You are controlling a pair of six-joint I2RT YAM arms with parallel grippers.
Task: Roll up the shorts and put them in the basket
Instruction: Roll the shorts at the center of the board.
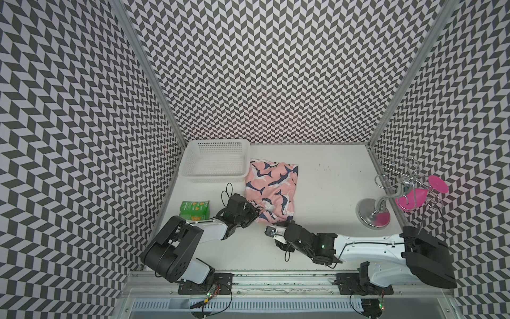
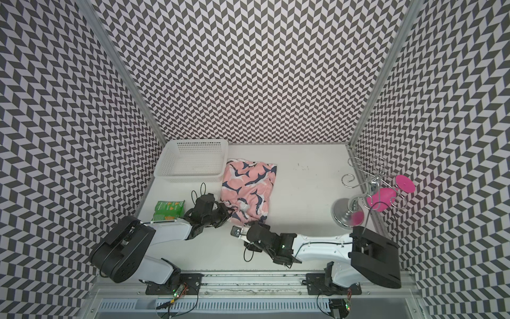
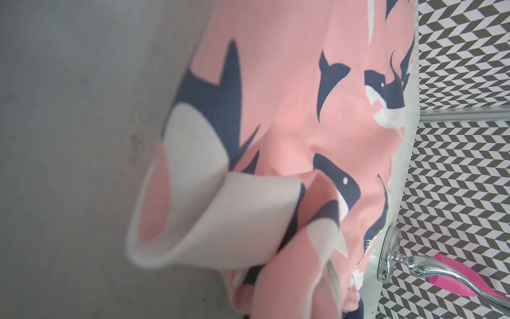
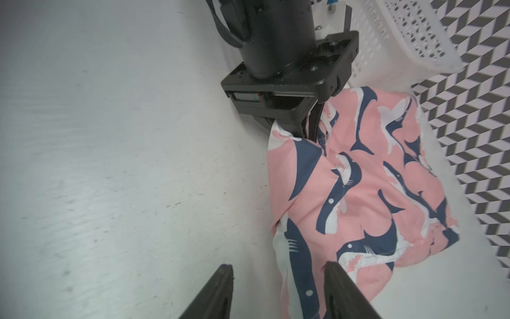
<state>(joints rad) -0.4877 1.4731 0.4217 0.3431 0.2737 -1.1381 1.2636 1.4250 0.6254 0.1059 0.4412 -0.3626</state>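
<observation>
Pink shorts [image 1: 271,190] lie on desk [image 1: 331,193] at 4 o'clock of basket [image 1: 215,163]. I see L pincer [image 1: 258,212] clamped on their 7 o'clock corner; R pincer [image 4: 278,266], jaws apart, at 5 o'clock hem.

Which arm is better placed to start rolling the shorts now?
Left, probably. The left gripper is shut on the near corner of the shorts and could roll it over. The right gripper is open at the edge, gripping nothing.

A white basket [image 1: 212,176] sat at ten o'clock on the desk [image 1: 325,198], green packet [image 1: 193,210] at nine, chrome stand [image 1: 367,211] at three.
</observation>
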